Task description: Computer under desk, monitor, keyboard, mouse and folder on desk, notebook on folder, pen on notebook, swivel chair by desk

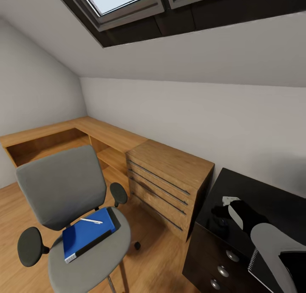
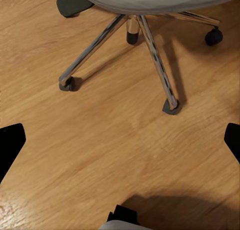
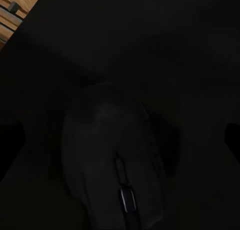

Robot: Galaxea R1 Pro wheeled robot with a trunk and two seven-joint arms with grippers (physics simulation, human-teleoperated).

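The grey swivel chair (image 1: 63, 187) stands at the lower left with the blue folder (image 1: 87, 234) flat on its seat and the thin white pen (image 1: 91, 221) lying on the folder. The black desk (image 1: 272, 195) is at the lower right. My right gripper (image 3: 120, 140) hangs open just above it, its fingers wide on either side of the black mouse (image 3: 112, 157). A spiral notebook (image 1: 257, 269) lies at the desk's near edge, partly behind my right arm (image 1: 272, 242). My left gripper (image 2: 120, 140) is open over bare wood floor near the chair's chrome base (image 2: 132, 32).
A light wooden drawer unit (image 1: 170, 174) stands between the chair and the desk, against the wall. A low wooden corner shelf (image 1: 85, 131) runs along the walls behind the chair. The ceiling slopes with a skylight (image 1: 114, 0). Open floor (image 1: 161, 259) lies between chair and desk.
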